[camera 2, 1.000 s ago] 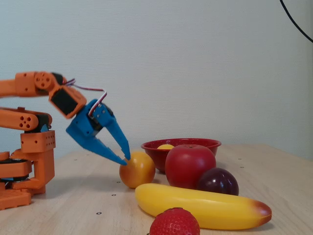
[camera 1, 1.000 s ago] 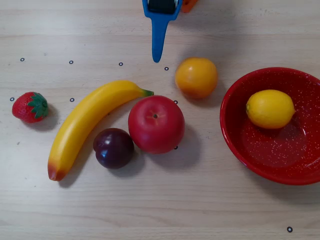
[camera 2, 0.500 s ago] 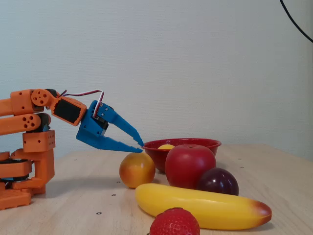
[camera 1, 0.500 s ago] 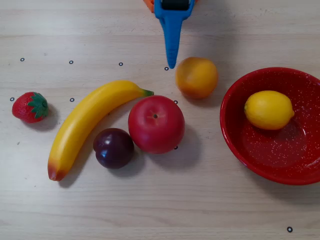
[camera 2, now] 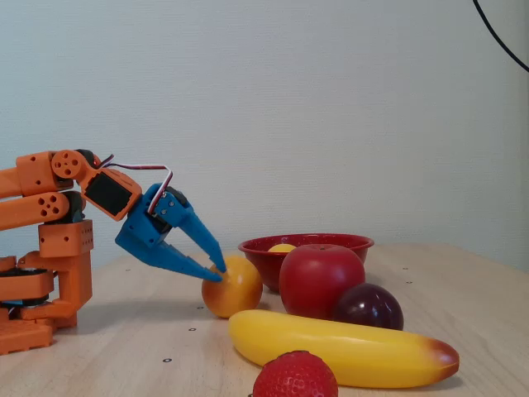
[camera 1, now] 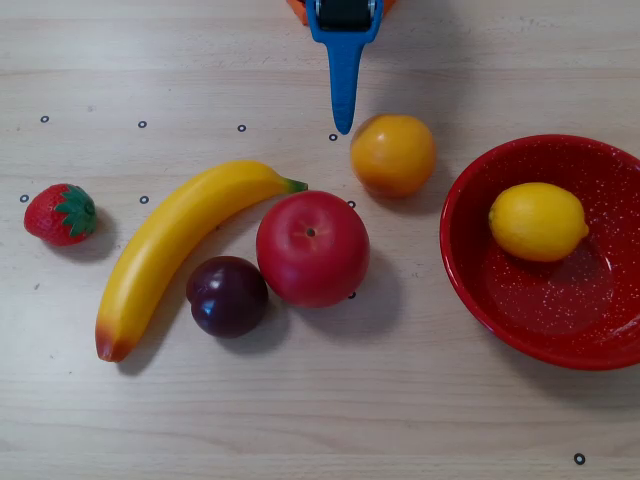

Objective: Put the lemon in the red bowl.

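Observation:
The lemon (camera 1: 538,221) lies inside the red bowl (camera 1: 560,305) at the right of the overhead view. In the fixed view only the lemon's yellow top (camera 2: 280,248) shows above the red bowl's rim (camera 2: 256,255). My blue gripper (camera 2: 220,274) is well away from the bowl and points down at the upper left side of the round orange fruit (camera 2: 234,288). Its fingertips are almost together with nothing between them. From overhead the gripper (camera 1: 343,125) shows as one narrow blue finger just left of that orange fruit (camera 1: 393,154).
A red apple (camera 1: 312,248), a dark plum (camera 1: 228,296), a banana (camera 1: 175,245) and a strawberry (camera 1: 61,214) lie left of the bowl. The orange arm base (camera 2: 41,273) stands at the left in the fixed view.
The gripper swung right and lifted level half a second ago. It has since tipped down onto the orange fruit's upper left side. The lemon shifted slightly inside the bowl.

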Tool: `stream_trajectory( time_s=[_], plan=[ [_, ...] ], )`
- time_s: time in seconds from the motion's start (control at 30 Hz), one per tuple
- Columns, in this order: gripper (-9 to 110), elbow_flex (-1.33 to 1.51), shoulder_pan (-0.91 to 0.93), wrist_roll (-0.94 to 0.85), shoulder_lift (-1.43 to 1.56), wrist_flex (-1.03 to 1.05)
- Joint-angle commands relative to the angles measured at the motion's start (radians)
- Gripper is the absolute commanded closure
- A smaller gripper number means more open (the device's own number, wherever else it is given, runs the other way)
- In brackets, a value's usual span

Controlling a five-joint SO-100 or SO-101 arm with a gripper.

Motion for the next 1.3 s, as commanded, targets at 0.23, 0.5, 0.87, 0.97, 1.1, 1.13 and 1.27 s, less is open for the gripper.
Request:
stream_trajectory(
  time_s=[0.23, 0.5, 0.87, 0.97, 1.1, 1.13, 1.27],
  plan=[
    [101, 0.012, 0.014, -0.021, 0.015, 0.031],
    [101, 0.012, 0.012, -0.021, 0.015, 0.037],
    [101, 0.012, 0.012, -0.018, 0.015, 0.037],
    [101, 0.012, 0.012, -0.018, 0.015, 0.037],
    [101, 0.012, 0.012, -0.018, 0.014, 0.037],
    [101, 0.012, 0.012, -0.018, 0.014, 0.037],
    [101, 0.012, 0.012, -0.018, 0.014, 0.037]
  ],
)
